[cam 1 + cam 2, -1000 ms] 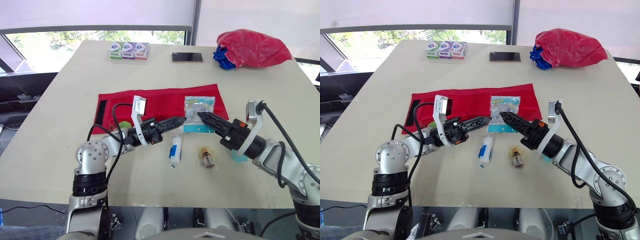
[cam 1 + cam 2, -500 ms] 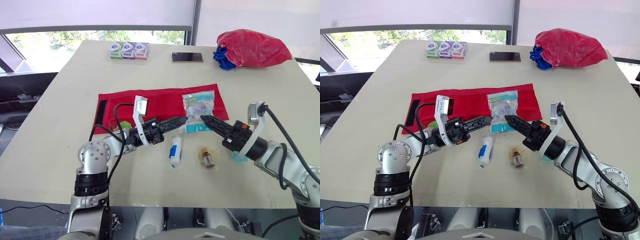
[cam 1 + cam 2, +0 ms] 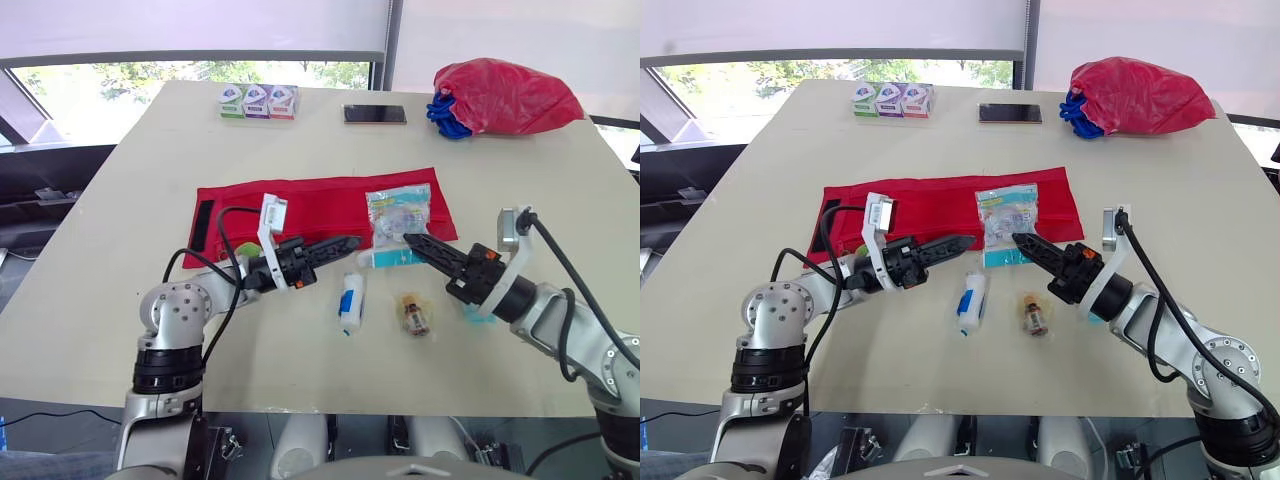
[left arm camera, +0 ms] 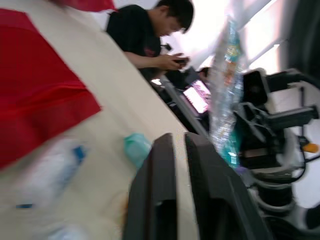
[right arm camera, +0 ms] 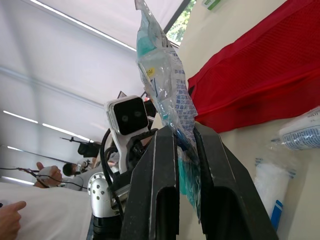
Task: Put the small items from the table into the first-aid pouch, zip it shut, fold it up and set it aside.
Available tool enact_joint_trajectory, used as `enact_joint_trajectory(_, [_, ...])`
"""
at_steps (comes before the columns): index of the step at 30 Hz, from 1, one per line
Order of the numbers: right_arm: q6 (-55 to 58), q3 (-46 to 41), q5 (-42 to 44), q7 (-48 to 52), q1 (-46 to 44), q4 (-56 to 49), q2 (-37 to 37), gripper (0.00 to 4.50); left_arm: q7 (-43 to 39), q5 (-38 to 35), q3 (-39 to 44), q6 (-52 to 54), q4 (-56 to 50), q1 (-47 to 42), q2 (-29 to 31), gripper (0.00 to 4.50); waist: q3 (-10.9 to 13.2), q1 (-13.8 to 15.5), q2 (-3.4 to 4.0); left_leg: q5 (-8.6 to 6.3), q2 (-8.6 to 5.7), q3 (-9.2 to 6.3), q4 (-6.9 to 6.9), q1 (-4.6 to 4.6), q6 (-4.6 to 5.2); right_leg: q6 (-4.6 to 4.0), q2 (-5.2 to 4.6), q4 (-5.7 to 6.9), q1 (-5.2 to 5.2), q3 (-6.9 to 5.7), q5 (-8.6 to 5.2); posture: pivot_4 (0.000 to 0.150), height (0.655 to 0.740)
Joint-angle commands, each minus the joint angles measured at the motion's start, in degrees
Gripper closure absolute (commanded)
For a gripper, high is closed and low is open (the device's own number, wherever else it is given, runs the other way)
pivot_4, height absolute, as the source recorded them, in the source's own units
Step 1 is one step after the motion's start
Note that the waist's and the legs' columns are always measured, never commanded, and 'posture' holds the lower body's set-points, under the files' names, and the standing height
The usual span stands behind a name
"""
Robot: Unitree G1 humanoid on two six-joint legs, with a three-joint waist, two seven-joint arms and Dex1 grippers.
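Note:
The red first-aid pouch (image 3: 300, 205) lies flat and unfolded across the middle of the table. My right gripper (image 3: 408, 240) is shut on the lower edge of a clear packet with teal contents (image 3: 398, 218), holding it upright over the pouch's right end (image 5: 235, 90). My left gripper (image 3: 354, 241) is shut with nothing in it, its tips just in front of the pouch, a short way left of the packet (image 4: 225, 95). A white tube with a blue cap (image 3: 349, 303) and a small brown bottle (image 3: 413, 313) lie on the table between the arms. A teal item (image 3: 478, 316) lies under my right wrist.
At the table's far edge lie three small boxes (image 3: 258, 102), a phone (image 3: 375, 114) and a red bag with blue cord (image 3: 505, 97). A seated person (image 4: 150, 35) shows beyond the table in the left wrist view.
My left gripper has moved only slightly, its tips still just left of the packet. The right gripper has closed on the packet, which stands much as before.

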Motion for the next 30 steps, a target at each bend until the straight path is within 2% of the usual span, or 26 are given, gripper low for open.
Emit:
enact_joint_trajectory(1, [0.46, -3.24, -0.7, 2.57, 1.43, -2.22, -2.19, 4.5, -1.36, 5.54, 2.06, -5.45, 0.45, -0.89, 3.81, 2.01, 0.0, 0.0, 0.0, 0.0, 0.0, -0.01, 0.0, 0.0, 0.0, 0.0, 0.0, 0.0, 0.0, -0.01, 0.0, 0.15, 0.74])
enact_joint_trajectory(4, [0.47, -5.02, -1.08, 3.97, 3.4, -2.61, -3.8, 4.5, -4.03, 14.48, 1.36, -13.12, 1.36, 0.28, 9.83, 0.71, 0.01, -0.02, 0.01, -0.01, 0.01, 0.0, -0.01, -0.02, 0.0, -0.01, -0.01, -0.03, -0.03, -0.01, 0.0, 0.15, 0.74])
enact_joint_trajectory(6, [0.25, -6.16, -1.27, 4.68, 4.68, -2.95, -4.58, 4.5, -5.32, 21.04, 1.01, -19.45, 2.66, 1.41, 13.61, 0.02, 0.02, -0.04, 0.04, -0.01, 0.01, 0.02, -0.04, -0.03, 0.0, -0.01, -0.01, -0.05, -0.05, 0.0, 0.0, 0.15, 0.74])
enact_joint_trajectory(8, [-0.02, -7.22, -1.17, 5.26, 5.81, -3.38, -5.01, 4.5, -6.04, 28.01, 0.85, -26.79, 4.99, 2.64, 17.45, 0.02, 0.03, 0.01, 0.06, -0.01, 0.02, 0.03, -0.07, -0.02, 0.0, -0.02, -0.03, -0.07, -0.05, 0.01, 0.0, 0.15, 0.74])
enact_joint_trajectory(15, [-0.68, -8.19, -1.03, 6.49, 7.48, -4.41, -4.92, 4.5, -5.47, 42.68, -0.9, -40.29, 12.82, 5.42, 21.94, 0.02, 0.04, 0.16, 0.08, -0.02, 0.06, -0.02, -0.09, -0.11, 0.01, -0.02, -0.44, -0.17, -0.08, -0.1, 0.0, 0.15, 0.74])
enact_joint_trajectory(25, [-1.31, -7.1, -2.0, 6.83, 7.06, -4.35, -3.95, 4.5, -0.45, 59.6, -8.03, -52.73, 22.83, 0.68, 21.52, 0.02, 0.04, 0.12, 0.07, -0.03, 0.07, -0.05, -0.11, -0.23, 0.02, -0.05, -0.94, -0.23, -0.18, -0.55, 0.03, 0.15, 0.74])
enact_joint_trajectory(30, [-1.62, -6.67, -2.43, 6.5, 7.37, -4.82, -3.4, 4.5, 1.07, 63.2, -9.48, -56.25, 25.89, -1.76, 20.82, 0.02, 0.04, 0.03, 0.07, -0.04, 0.07, -0.04, -0.13, -0.23, 0.03, -0.06, -1.12, -0.23, -0.19, -0.76, 0.04, 0.15, 0.74])
